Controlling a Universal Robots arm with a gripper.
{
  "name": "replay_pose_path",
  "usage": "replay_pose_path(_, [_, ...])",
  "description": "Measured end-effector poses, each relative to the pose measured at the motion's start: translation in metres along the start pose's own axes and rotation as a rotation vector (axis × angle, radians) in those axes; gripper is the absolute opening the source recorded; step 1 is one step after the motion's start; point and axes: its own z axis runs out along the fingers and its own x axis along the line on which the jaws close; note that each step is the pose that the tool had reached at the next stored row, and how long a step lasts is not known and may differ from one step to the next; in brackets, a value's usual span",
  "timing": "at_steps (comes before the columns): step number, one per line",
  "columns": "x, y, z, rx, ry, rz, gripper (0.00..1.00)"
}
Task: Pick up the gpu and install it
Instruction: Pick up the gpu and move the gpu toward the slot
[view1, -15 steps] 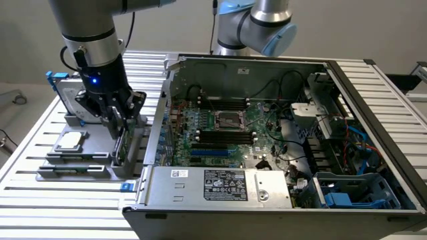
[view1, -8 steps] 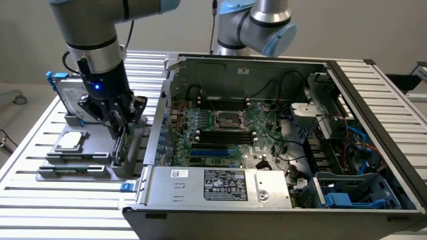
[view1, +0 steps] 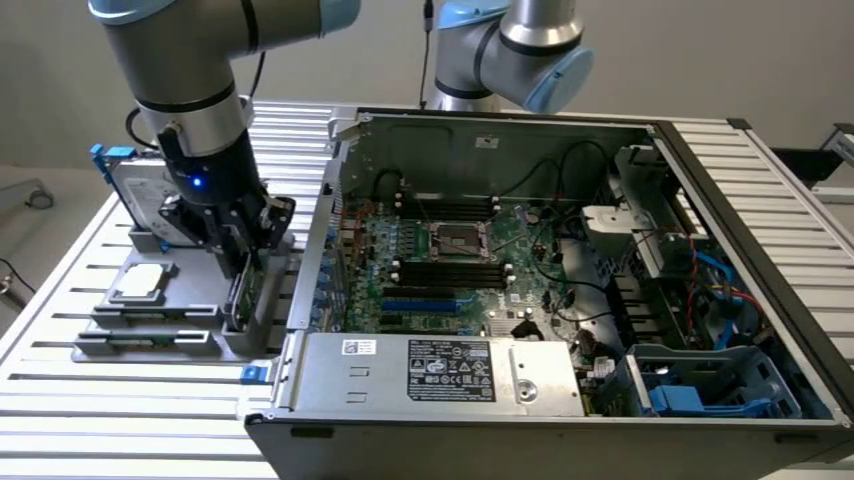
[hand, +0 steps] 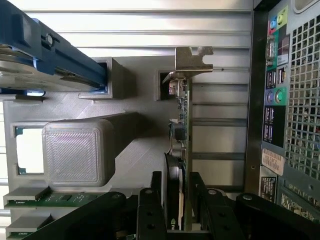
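One claw (hand: 176, 182) | part open, gripping nothing (a finger each side) | gpu (hand: 183, 115) on edge in grey holder (hand: 135, 100), straight beneath, long axis along computer case (view1: 574, 122) wall | bench (view1: 80, 400), toward the exterior view's left edge

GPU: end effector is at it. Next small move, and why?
Probably close on the gpu: the end effector stands open, one finger either side of the card, which sits on edge in the grey holder, not yet gripped.

Arm (view1: 187, 90) upright, claw (view1: 238, 250) straight down, fingers (hand: 150, 210) part open.
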Motion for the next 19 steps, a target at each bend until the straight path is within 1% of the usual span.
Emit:
replay_pose_path(2, [0.0, 0.0001, 0.0004, -0.0032, 0.0, 0.0, 0.36])
replay_pose_path(5, [0.0, 0.0, 0.0009, -0.0048, 0.0, 0.0, 0.36])
replay_pose_path(9, [0.0, 0.0, 0.001, -0.0048, 0.0003, 0.001, 0.34])
replay_pose_path(10, [0.0, 0.0, 0.0011, -0.0049, 0.0002, 0.001, 0.28])
replay_pose_path(11, [0.0, 0.0, 0.0011, -0.0049, 0.0002, 0.001, 0.26])
replay_pose_path(19, [0.0, 0.0, 0.0011, -0.0051, -0.0001, 0.001, 0.26])
